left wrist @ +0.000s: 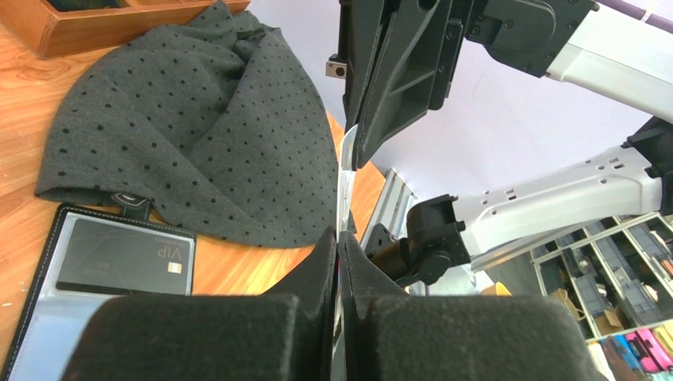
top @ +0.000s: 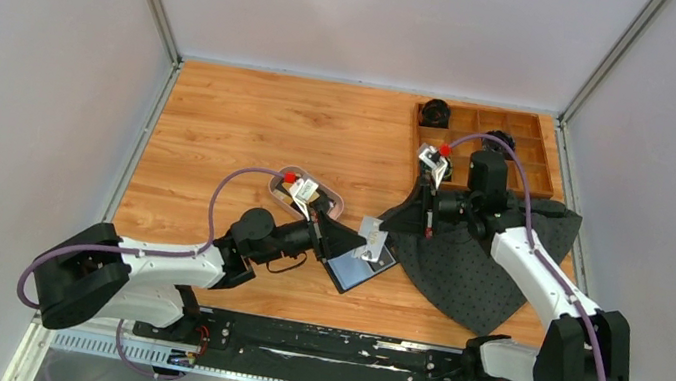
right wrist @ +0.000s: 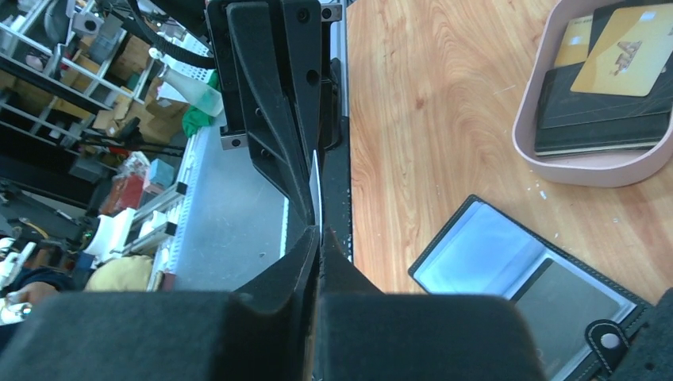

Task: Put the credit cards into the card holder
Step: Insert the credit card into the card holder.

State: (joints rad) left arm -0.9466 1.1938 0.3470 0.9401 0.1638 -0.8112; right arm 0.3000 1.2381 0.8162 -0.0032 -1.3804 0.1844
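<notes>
White card (left wrist: 344, 194) pinched edge-on between two grippers, above the open card holder (top: 357, 272).
The left gripper (left wrist: 339, 246) and right gripper (left wrist: 355, 155) each clamp the white card near the desk's front middle. The card holder lies open beside a dotted grey cloth (left wrist: 206, 135), with a dark card (left wrist: 119, 258) lettered "VIP" in its slot. A gold card (right wrist: 627, 51) sits in the pink tray (right wrist: 587, 168).

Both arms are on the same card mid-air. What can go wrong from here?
1. The left gripper and right gripper both pinch the thin white card at opposite ends; a pull before one lets go may bend it or slip it free.
2. The card holder lies open with nothing holding it, its tab at the edge of the dotted cloth; pushing a card in may slide it.
</notes>
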